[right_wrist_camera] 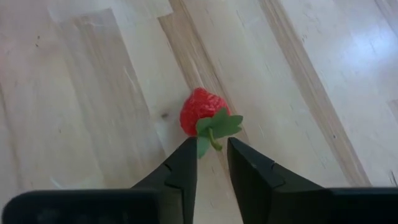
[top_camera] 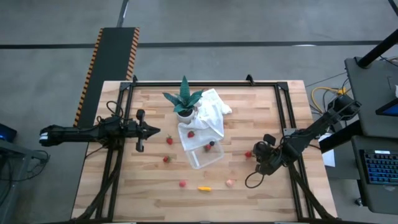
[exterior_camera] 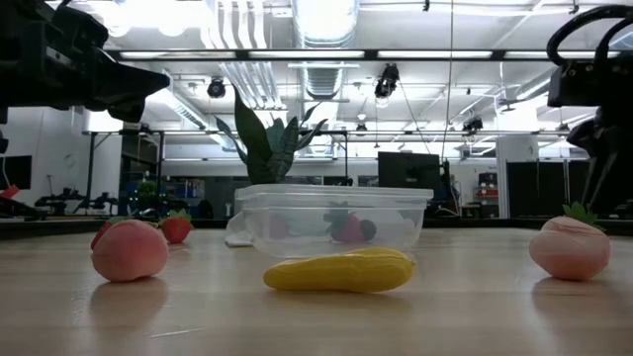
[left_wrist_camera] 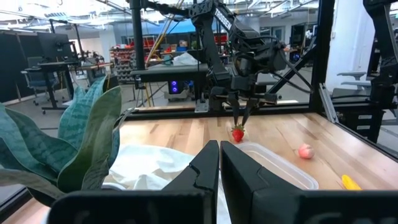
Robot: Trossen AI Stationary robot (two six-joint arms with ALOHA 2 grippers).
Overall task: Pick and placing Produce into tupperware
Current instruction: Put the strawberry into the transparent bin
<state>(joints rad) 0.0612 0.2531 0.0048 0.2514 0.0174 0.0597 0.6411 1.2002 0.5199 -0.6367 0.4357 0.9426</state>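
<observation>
- Wood planks make up my table (top_camera: 249,112), framed by dark rails, with grey floor around it and a hazard-striped ramp (top_camera: 115,62) beyond the far left corner.
- I take the tupperware (top_camera: 205,155) as landmark: it sits near the table's middle, clear and open-topped, touching the white cloth (top_camera: 208,115) behind it; the potted plant (top_camera: 185,101) stands on that cloth's left part.
- Inside the tupperware's far edge I see a dark piece (top_camera: 212,144) and a red one (top_camera: 207,148).
- Left of the tupperware lie red strawberries (top_camera: 166,159); in front of it, a yellow-orange piece (top_camera: 204,187) and a pale pink one (top_camera: 230,183).
- Right of the tupperware, my right pincer (right_wrist_camera: 209,163) hangs over a red strawberry (right_wrist_camera: 200,112), fingers slightly apart and straddling its green leaves (right_wrist_camera: 217,127); I can't tell whether they touch.
- My left pincer (left_wrist_camera: 219,163) waits well left of the tupperware, fingers together, empty.
- The low and left wrist views give me the room's ceiling lights (exterior_camera: 326,20) and ducts; only the left wrist view shows desks and shelving behind the right arm.
- Only the right wrist view shows the strawberry's leaves between the fingers.
</observation>
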